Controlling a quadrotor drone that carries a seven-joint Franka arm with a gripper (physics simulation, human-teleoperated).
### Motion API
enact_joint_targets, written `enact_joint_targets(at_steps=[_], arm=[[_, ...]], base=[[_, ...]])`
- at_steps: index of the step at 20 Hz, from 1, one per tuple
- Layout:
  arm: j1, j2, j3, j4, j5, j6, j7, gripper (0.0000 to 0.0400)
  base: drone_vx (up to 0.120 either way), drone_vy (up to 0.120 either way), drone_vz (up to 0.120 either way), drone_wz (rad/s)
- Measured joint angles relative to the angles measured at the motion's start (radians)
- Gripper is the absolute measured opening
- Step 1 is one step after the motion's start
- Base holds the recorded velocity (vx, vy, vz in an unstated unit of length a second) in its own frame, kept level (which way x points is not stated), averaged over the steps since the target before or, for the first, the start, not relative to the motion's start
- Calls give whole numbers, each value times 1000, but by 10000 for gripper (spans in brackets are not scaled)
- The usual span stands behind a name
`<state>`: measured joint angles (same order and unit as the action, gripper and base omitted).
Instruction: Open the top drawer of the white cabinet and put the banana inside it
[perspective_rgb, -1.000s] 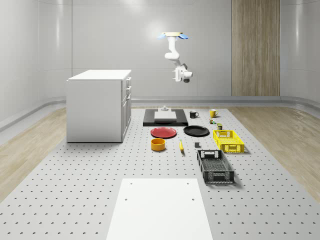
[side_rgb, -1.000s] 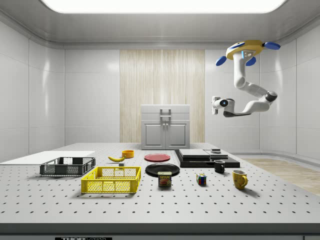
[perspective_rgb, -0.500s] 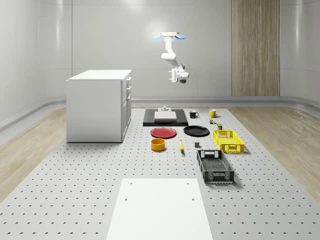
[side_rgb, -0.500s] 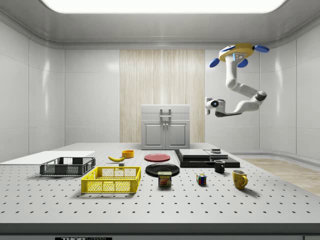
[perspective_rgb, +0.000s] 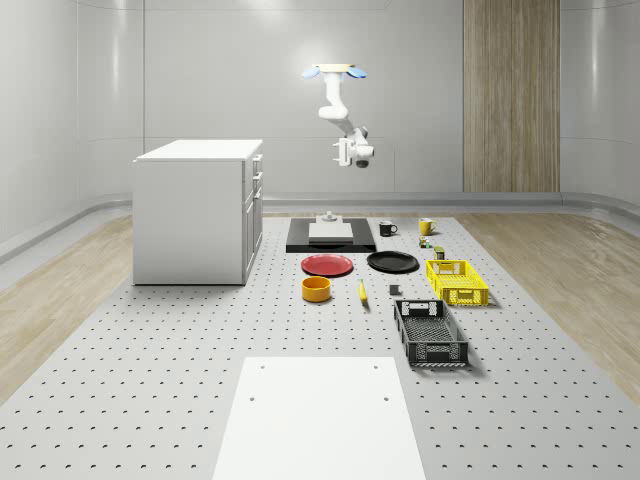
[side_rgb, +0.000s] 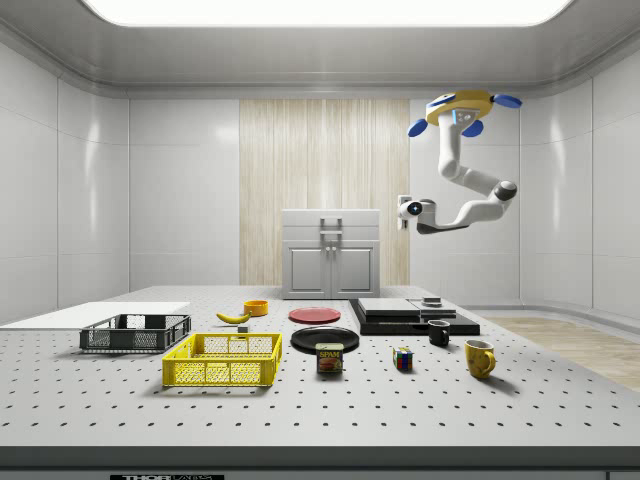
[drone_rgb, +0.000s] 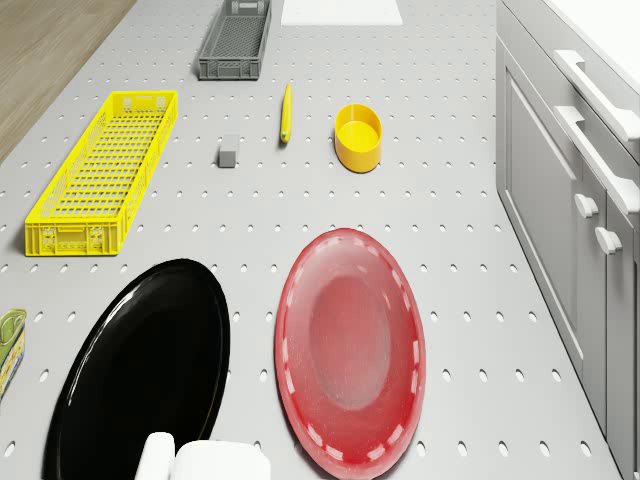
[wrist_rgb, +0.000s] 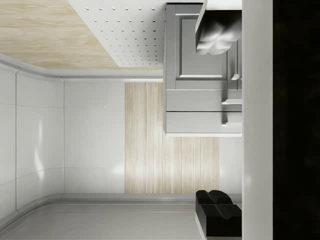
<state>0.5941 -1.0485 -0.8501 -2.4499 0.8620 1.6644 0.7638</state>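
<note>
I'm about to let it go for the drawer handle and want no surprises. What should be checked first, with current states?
1. Top drawer of the white cabinet shut, handle free: ok.
2. Drone hovering clear of the cabinet, above the black slab: ok.
3. Gripper at top-drawer height, facing the cabinet front: ok, but still far off.
4. Fingers open for the handle: cannot tell.
5. Yellow banana lying free on the table beside the orange bowl: ok.

A simulated robotics lab: perforated test table (perspective_rgb: 150, 370), bare curved white walls (perspective_rgb: 200, 90).
</note>
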Motion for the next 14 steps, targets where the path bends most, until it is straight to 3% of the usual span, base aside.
enact_joint_targets(at_steps=[4, 12, 14], arm=[[12, -12, -4, -2, -10, 11, 8, 400], [33, -35, -11, -5, -28, 31, 23, 400], [38, -40, -13, -5, -32, 36, 27, 400]], base=[[120, -120, 0, 0], [120, -5, 0, 0], [120, -100, 0, 0]])
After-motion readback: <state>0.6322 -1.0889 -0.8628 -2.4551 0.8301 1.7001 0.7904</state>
